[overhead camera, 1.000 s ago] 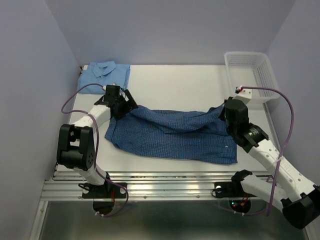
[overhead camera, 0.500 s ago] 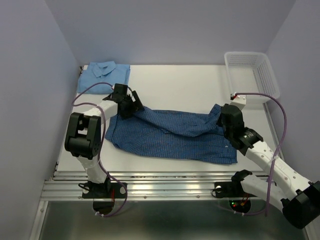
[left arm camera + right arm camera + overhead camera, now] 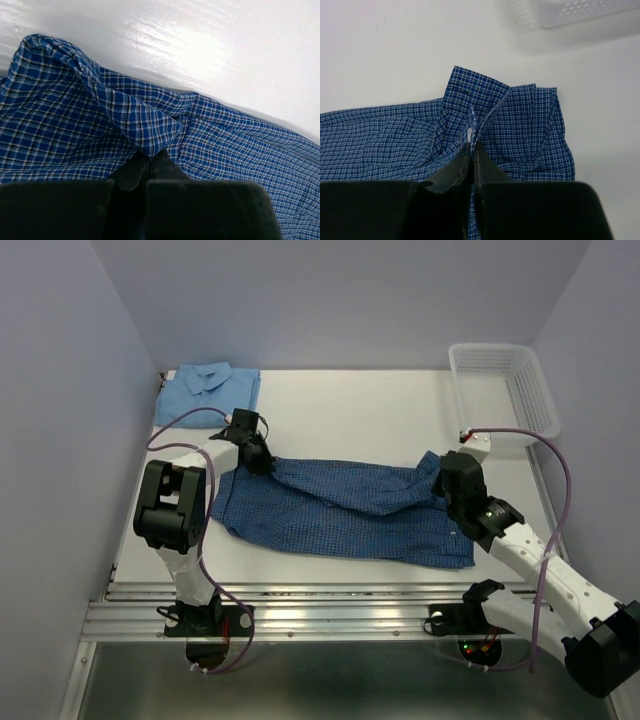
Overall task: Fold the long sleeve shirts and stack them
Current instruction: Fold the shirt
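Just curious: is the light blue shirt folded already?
Folded: the light blue shirt lies as a compact rectangle, collar on top.

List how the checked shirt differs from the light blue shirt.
The checked shirt is dark, patterned; the light blue shirt is plain. The checked one lies spread mid-table; the light blue one sits folded at the far left corner. The left end effector and right end effector pinch the checked one; the light blue one lies untouched. Both are blue.
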{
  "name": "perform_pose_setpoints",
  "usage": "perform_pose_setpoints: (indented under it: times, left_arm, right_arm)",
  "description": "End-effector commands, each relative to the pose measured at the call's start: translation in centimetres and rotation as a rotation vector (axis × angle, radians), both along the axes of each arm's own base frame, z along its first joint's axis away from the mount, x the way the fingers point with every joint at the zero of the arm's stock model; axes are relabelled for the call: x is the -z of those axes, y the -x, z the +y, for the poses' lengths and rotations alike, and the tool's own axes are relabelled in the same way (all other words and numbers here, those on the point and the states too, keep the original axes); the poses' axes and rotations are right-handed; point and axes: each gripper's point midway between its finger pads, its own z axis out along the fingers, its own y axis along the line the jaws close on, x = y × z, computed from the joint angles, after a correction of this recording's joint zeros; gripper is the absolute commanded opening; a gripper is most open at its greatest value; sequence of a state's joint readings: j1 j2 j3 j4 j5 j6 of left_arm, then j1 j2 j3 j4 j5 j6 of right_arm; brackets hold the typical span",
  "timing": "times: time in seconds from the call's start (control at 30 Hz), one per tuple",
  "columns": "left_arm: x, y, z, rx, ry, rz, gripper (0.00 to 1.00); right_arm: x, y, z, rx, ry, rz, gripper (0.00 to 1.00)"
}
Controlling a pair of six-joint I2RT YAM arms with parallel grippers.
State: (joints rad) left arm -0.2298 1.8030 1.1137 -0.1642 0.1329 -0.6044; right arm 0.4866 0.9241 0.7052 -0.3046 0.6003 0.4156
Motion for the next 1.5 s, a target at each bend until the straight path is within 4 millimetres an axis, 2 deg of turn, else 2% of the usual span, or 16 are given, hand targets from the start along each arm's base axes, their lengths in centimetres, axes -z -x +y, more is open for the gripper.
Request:
perform_pose_setpoints:
  times: [0.0,0.1,0.23,0.3,0.43,0.57,0.73,0.8,0.87,0.93,1.0,1.03,1.13,1.27,1.4,1.47]
  left_arm:
    - [-4.9,-1.6,0.2,-0.027,-0.005,-0.113,0.00]
    - [-7.0,-1.6,0.7,-0.060,-0.011,-0.161,0.00]
    - [-9.2,-1.0,1.1,-0.090,0.005,-0.224,0.00]
    - [-9.4,-0.3,1.6,-0.111,-0.002,-0.228,0.00]
    - [-8.2,1.1,2.6,-0.149,-0.027,-0.206,0.01]
    - [-6.2,2.0,2.5,-0.154,-0.019,-0.156,0.03]
    - [-3.2,2.7,2.8,-0.171,-0.035,-0.100,0.09]
    - [-2.1,2.6,3.0,-0.174,-0.054,-0.074,0.11]
    - [-1.5,2.4,2.9,-0.168,-0.062,-0.057,0.15]
    - [-0.9,2.1,2.6,-0.155,-0.059,-0.046,0.29]
    - [-0.7,1.8,2.5,-0.148,-0.057,-0.042,0.32]
    - [-0.8,1.7,2.5,-0.145,-0.059,-0.044,0.42]
    - [-1.1,1.4,2.5,-0.140,-0.067,-0.056,0.43]
    - [-1.9,0.6,2.5,-0.131,-0.074,-0.075,0.43]
    - [-2.4,0.1,2.3,-0.121,-0.073,-0.090,0.43]
    - [-2.3,0.0,2.3,-0.121,-0.076,-0.087,0.44]
  right_arm:
    - [-1.7,-0.8,-1.1,0.083,0.010,-0.071,0.08]
    - [-3.7,-1.6,-1.7,0.137,0.014,-0.137,0.08]
    - [-6.0,-2.5,-1.3,0.115,0.004,-0.217,0.07]
    - [-6.9,-2.5,-1.8,0.158,-0.012,-0.243,0.06]
    - [-6.7,-2.0,-2.0,0.153,-0.021,-0.247,0.06]
    - [-4.5,-1.3,-2.1,0.143,-0.015,-0.211,0.07]
    - [1.2,-0.7,-2.9,0.188,0.045,-0.095,0.11]
    - [2.6,-0.6,-3.6,0.236,0.069,-0.070,0.12]
    - [4.5,-0.4,-4.7,0.293,0.122,-0.026,0.12]
    - [6.0,-0.5,-5.8,0.362,0.160,-0.004,0.12]
    - [6.6,-0.8,-6.8,0.422,0.163,-0.009,0.13]
    - [6.8,-0.8,-7.0,0.440,0.172,-0.007,0.13]
    - [6.9,-1.6,-6.4,0.438,0.159,-0.002,0.13]
    - [5.1,-2.8,-5.5,0.399,0.125,-0.043,0.14]
    - [0.2,-3.5,-3.9,0.302,0.035,-0.124,0.16]
    - [-1.3,-3.3,-3.4,0.258,0.004,-0.150,0.17]
